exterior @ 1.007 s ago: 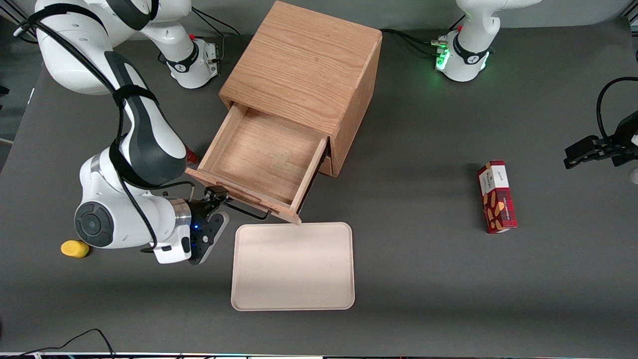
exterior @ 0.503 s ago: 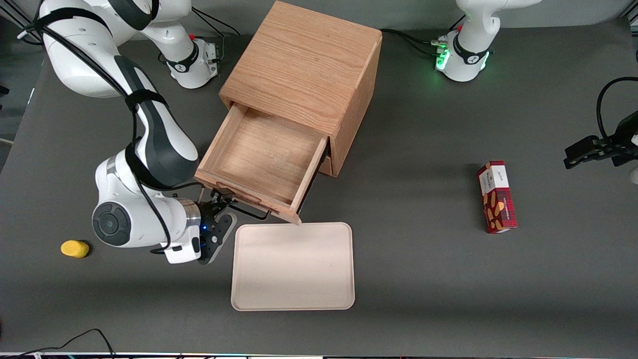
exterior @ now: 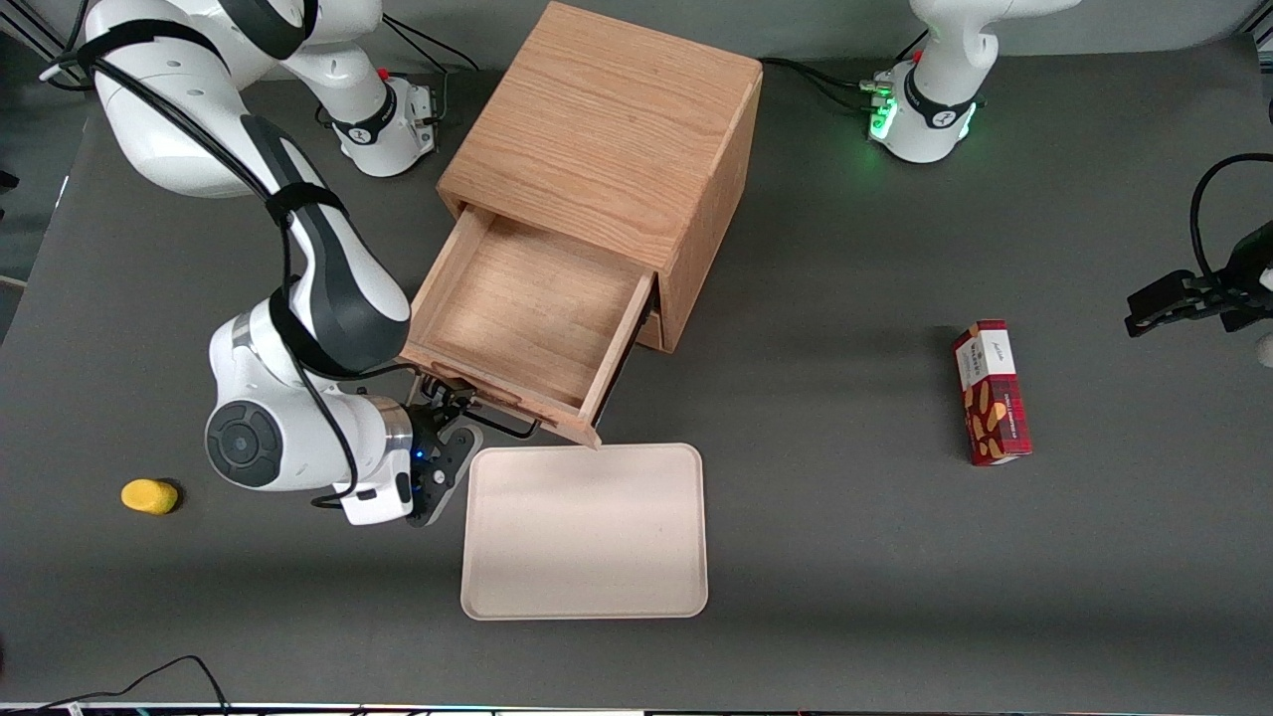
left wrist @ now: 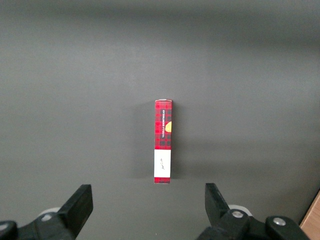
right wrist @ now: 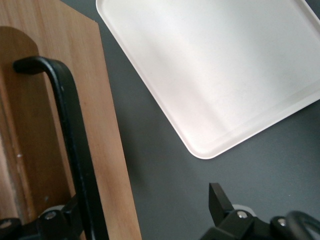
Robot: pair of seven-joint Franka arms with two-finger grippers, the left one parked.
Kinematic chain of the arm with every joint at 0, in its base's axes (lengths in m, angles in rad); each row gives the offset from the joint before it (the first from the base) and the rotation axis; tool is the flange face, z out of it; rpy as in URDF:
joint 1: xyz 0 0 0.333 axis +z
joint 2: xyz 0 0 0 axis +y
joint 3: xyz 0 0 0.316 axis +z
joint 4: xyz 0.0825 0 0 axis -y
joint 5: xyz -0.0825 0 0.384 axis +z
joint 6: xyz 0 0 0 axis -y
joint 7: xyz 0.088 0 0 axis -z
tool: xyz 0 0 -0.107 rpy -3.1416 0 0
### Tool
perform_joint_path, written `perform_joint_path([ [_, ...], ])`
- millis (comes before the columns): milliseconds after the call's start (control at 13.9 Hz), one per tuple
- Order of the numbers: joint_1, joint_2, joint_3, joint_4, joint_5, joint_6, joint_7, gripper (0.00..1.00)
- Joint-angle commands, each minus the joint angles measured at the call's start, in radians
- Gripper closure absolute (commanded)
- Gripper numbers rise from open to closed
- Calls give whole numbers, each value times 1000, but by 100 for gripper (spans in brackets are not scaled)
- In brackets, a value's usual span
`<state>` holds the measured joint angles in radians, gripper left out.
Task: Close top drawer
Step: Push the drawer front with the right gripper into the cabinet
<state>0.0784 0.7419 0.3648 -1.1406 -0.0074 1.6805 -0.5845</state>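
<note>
The oak cabinet [exterior: 607, 129] stands mid-table with its top drawer [exterior: 497, 386] pulled far out and nothing inside it. The drawer's black wire handle [exterior: 505, 428] faces the front camera. My right gripper [exterior: 453, 413] is open at the drawer front, at the handle's end nearest the working arm. In the right wrist view the handle [right wrist: 70, 125] runs along the drawer front [right wrist: 107, 150]. It passes just in front of one finger, and the other fingertip [right wrist: 216, 197] stands off over the table. The gripper [right wrist: 145, 212] holds nothing.
A cream tray [exterior: 587, 532] lies just nearer the camera than the drawer and shows in the right wrist view [right wrist: 215, 65]. A yellow object [exterior: 149, 495] lies toward the working arm's end. A red box [exterior: 992, 391] lies toward the parked arm's end, also in the left wrist view [left wrist: 163, 141].
My right arm has lowered slightly, keeping the gripper at the handle. The drawer has not visibly moved.
</note>
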Motion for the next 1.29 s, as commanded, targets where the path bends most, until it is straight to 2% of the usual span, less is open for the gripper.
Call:
perform_joint_path([
  [0,6,-29,3,-66,-22,53,-11,0],
  [1222,32,-252,13,-407,6,189,-2,0],
])
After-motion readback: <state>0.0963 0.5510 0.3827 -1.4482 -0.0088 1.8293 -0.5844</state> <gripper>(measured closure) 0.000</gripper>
